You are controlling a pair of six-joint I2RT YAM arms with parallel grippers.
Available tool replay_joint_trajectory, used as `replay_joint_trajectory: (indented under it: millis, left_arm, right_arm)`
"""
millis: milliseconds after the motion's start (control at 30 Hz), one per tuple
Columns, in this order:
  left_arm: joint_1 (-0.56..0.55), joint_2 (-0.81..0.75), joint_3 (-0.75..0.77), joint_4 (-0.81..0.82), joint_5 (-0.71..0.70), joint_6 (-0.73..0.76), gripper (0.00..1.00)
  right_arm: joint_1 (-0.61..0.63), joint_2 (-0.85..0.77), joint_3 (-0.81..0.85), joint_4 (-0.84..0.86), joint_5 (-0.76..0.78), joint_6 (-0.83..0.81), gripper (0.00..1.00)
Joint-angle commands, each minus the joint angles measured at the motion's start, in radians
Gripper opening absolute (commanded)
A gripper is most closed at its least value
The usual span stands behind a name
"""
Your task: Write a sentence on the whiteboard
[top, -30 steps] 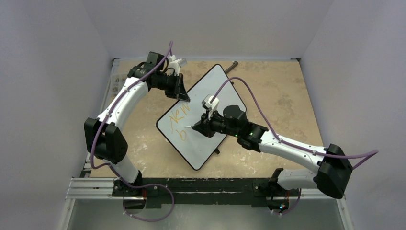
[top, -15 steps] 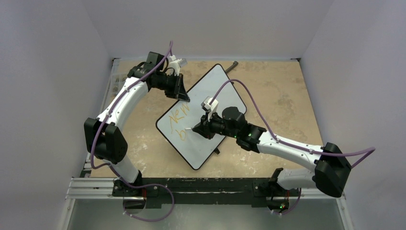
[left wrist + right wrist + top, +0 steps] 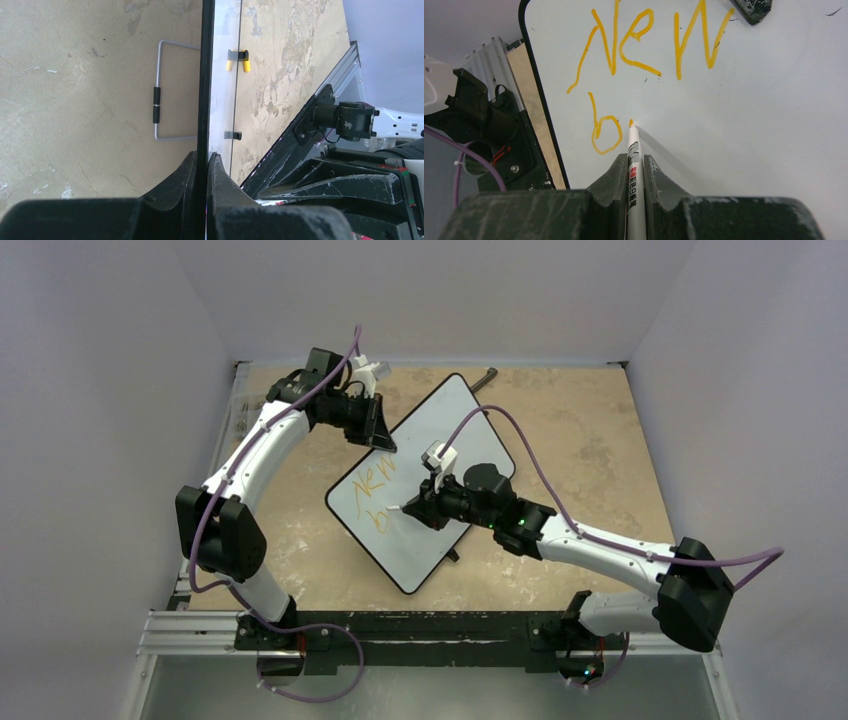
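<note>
Table [image 3: 600, 440]: tan, mottled top, with pale scuffed patches toward its near-left part. Dark bent rod [image 3: 487, 373] lies on the table at its far edge, about mid-width. Grey wire loop [image 3: 156, 106], U-shaped with two black sleeves on its long side, shows against the table top in the left wrist view; can't place it from the top view. Aluminium rail [image 3: 200, 633] runs along the table's near edge. Plain pale walls [image 3: 430, 290] close the table in on the left, far and right sides.
</note>
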Motion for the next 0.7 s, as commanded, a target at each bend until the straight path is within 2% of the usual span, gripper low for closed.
replay_joint_trajectory:
  millis: [0, 667]
  left_arm:
    - [0.005, -0.034, -0.014, -0.016, -0.165, 0.027, 0.0]
    - [0.005, -0.036, -0.014, -0.017, -0.165, 0.027, 0.0]
  right_arm:
    - [-0.015, -0.002, 0.004, -0.038, 0.094, -0.002, 0.0]
    - [-0.026, 0.037, 0.091, -0.061, 0.07, -0.035, 0.0]
